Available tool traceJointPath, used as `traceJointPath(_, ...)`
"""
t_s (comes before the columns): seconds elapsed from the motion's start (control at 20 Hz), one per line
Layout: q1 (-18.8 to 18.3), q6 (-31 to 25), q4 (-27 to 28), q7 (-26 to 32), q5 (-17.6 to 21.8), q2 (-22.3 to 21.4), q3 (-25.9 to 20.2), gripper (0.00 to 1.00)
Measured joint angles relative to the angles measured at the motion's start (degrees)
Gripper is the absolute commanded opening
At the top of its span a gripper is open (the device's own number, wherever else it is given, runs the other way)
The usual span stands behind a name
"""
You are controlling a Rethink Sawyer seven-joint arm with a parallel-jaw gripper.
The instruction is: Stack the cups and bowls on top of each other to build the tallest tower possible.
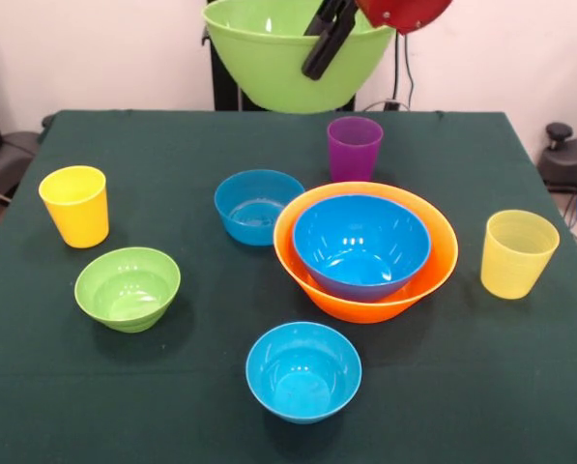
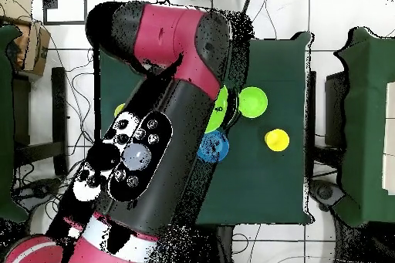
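gripper (image 1: 329, 37) — clamped on medium green bowl (image 1: 269, 68) rim, aloft | big blue bowl (image 1: 361, 244) in orange bowl (image 1: 365, 295)

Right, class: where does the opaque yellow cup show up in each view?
Front view: the opaque yellow cup stands upright at the left of the table, touching nothing.
Overhead view: the opaque yellow cup is on the right, clear of the arm.
Shared landmark: the small green bowl, the cup's nearest neighbour in both views.

Arm (image 2: 154, 121) hides most bowls overhead; pincer (image 1: 329, 39) top cropped.
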State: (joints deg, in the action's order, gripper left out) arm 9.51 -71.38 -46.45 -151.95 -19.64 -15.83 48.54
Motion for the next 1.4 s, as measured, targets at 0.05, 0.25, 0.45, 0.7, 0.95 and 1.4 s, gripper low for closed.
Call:
traceJointPath(0.05, -0.09, -0.01, 0.36, -0.06, -0.11, 0.22, 0.12, 0.00)
traceJointPath(0.25, -0.78, 0.00, 3.23, -1.27, -1.48, 2.47, 1.11, 0.00)
traceJointPath(0.45, -0.88, 0.00, 5.53, -4.52, -2.99, 5.84, 2.40, 0.00)
traceJointPath(0.7, -0.46, 0.00, 6.31, -7.88, -3.69, 8.38, 3.35, 0.00)
traceJointPath(0.95, 0.71, 0.00, 6.36, -11.35, -3.70, 10.95, 4.35, 0.00)
traceJointPath(1.4, 1.96, 0.01, 6.69, -12.89, -3.71, 13.69, 5.28, 0.00)
